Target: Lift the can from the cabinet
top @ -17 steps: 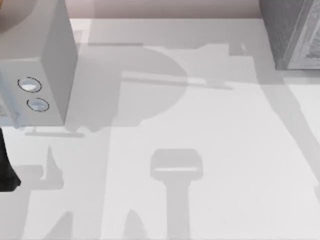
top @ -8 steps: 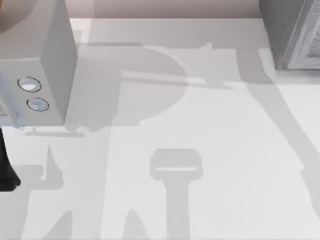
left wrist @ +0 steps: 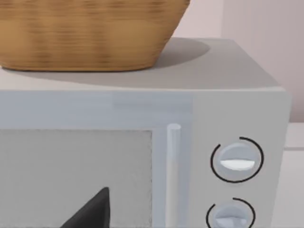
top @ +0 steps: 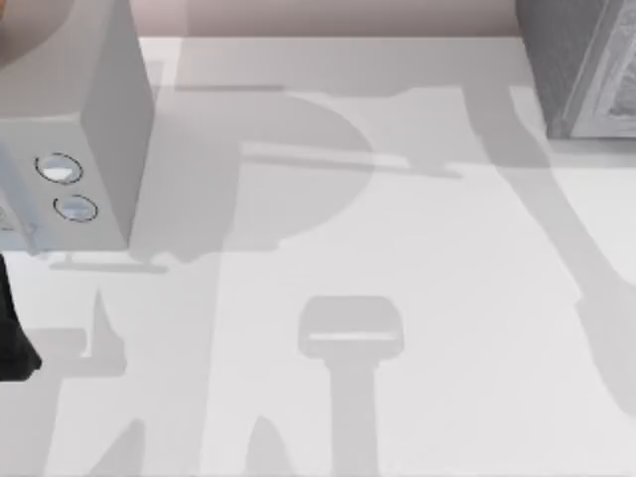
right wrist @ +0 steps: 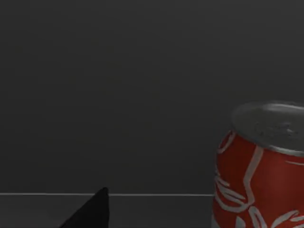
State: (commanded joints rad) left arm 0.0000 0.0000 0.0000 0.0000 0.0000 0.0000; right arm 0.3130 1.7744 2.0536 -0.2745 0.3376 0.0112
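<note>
While the right gripper (right wrist: 90,211) is facing into the dark cabinet (right wrist: 118,85), the can (right wrist: 261,171) is standing upright inside, off to one side and ungrasped. Approach step; jaw state: can't tell. Next move is calling for centring on the can before closing; left arm is idling at the microwave (left wrist: 228,80), far left.

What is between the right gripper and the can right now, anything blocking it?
Nothing visible stands in the way. In the right wrist view the can stands upright against a dark wall, with open space between it and the dark fingertip of the right gripper.
</note>
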